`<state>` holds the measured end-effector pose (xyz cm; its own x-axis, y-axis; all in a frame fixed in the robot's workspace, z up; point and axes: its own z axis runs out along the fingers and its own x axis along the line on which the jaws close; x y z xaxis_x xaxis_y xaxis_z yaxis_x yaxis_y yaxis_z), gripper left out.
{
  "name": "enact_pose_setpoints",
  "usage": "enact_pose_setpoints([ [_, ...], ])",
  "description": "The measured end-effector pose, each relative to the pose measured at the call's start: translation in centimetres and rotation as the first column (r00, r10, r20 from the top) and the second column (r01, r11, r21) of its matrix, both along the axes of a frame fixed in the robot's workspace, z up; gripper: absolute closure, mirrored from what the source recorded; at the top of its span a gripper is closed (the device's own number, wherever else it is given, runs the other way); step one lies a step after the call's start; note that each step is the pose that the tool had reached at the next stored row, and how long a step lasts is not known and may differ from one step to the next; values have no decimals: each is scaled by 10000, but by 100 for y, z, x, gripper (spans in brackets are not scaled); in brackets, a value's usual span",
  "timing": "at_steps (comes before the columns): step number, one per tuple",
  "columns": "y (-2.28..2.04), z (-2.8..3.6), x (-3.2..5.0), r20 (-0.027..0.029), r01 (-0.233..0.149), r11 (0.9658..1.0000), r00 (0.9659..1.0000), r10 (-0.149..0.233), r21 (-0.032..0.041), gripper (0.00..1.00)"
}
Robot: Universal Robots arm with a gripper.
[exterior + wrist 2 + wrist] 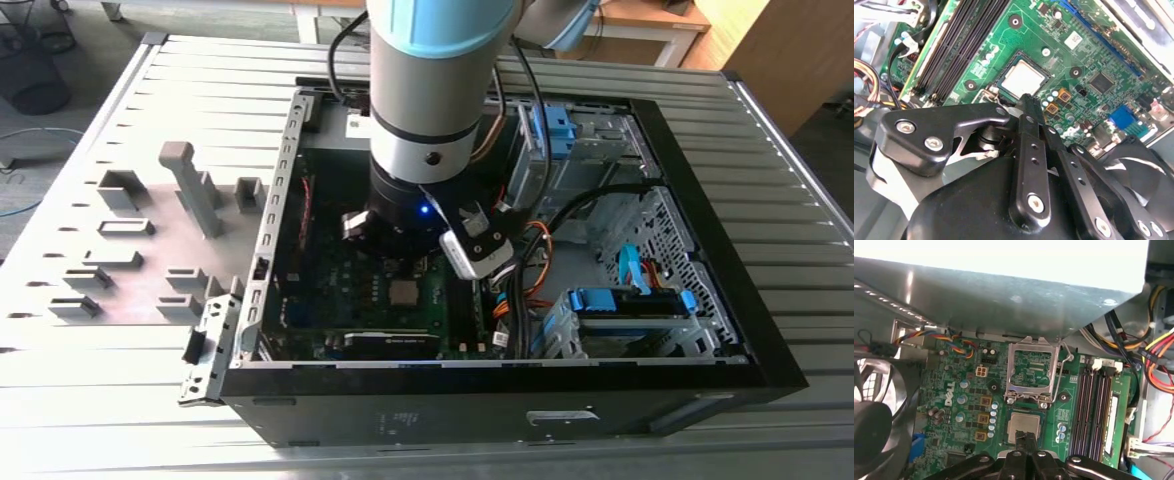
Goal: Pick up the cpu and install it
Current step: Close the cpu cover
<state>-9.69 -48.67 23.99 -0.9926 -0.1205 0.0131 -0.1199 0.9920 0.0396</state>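
Twice over, in both wrist views, saw the cpu (1023,429) lying flat, seated on the motherboard (954,405), socket frame (1029,371) flipped open beside it. Found fingers (1028,117) pressed together, empty, tips by the cpu's edge.

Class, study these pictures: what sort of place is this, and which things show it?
Probably a robotics lab or workshop for computer assembly: an open computer case lies on a slatted metal table, grey holder blocks stand beside it, and a robot arm reaches in over the motherboard.
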Motion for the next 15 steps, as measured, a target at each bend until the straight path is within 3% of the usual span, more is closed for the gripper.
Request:
enact_pose_setpoints([
  [2,0,-1,1,1,-202,9998,9998,202,37,89],
  [8,0,-1,1,19,-793,9966,9968,793,238,89],
  [11,0,-3,2,59,-977,9948,9952,975,280,89],
  [15,0,-6,3,337,-1175,9926,9926,1164,314,89],
])
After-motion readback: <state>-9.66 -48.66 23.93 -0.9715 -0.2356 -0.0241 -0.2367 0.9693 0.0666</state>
